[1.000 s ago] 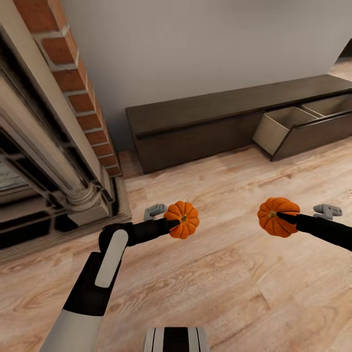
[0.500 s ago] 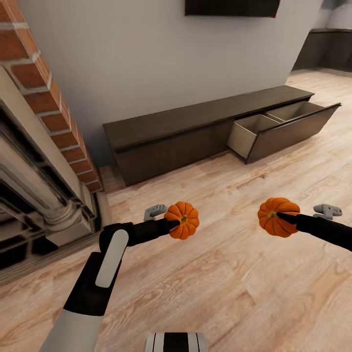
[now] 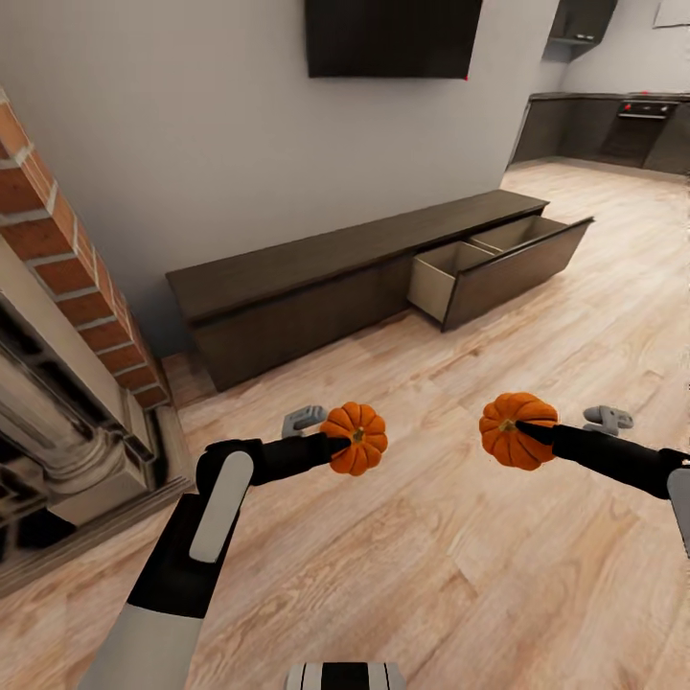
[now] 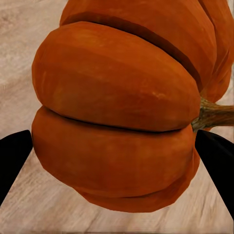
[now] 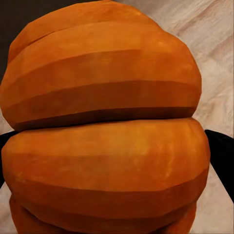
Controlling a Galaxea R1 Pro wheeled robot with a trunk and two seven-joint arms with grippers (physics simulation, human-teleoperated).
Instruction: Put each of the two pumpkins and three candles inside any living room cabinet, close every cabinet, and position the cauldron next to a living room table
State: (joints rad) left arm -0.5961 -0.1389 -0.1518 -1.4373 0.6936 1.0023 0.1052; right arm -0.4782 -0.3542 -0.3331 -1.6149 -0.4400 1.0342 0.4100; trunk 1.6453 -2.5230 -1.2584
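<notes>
Left gripper (image 3: pixel 337 446) is clamped on one pumpkin (image 3: pixel 356 438), carrying it clear of the wooden floor (image 3: pixel 402 575) out in front of the robot; in the left wrist view the black fingers (image 4: pixel 13 161) sit on either side of the ribbed orange body (image 4: pixel 117 122), with the stem poking out to one side. To its right, the right gripper (image 3: pixel 527 433) grips the second pumpkin (image 3: pixel 516 429) in the same way, also held aloft, and the right wrist view has that pumpkin (image 5: pixel 105 126) pressed close between the dark finger edges.

Further back and to the left, a brick fireplace surround (image 3: pixel 67 278) stands against the grey wall. Along that wall runs the long, low, dark-brown cabinet (image 3: pixel 287 287); its left drawer front is flush and shut, while the right-hand drawer (image 3: pixel 498 264) stands pulled out, showing pale, seemingly bare compartments. A dark screen (image 3: pixel 393 38) hangs above it, and kitchen units (image 3: pixel 613 129) show far off at the right.

As for progress, I judge the task is at an early stage: both pumpkins are picked up but neither is yet inside the cabinet, which lies well apart from the grippers. Remaining, by my reading, are driving up to the open drawer, dropping both pumpkins in, fetching the three candles, shutting the drawer, and setting the cauldron beside a table.
</notes>
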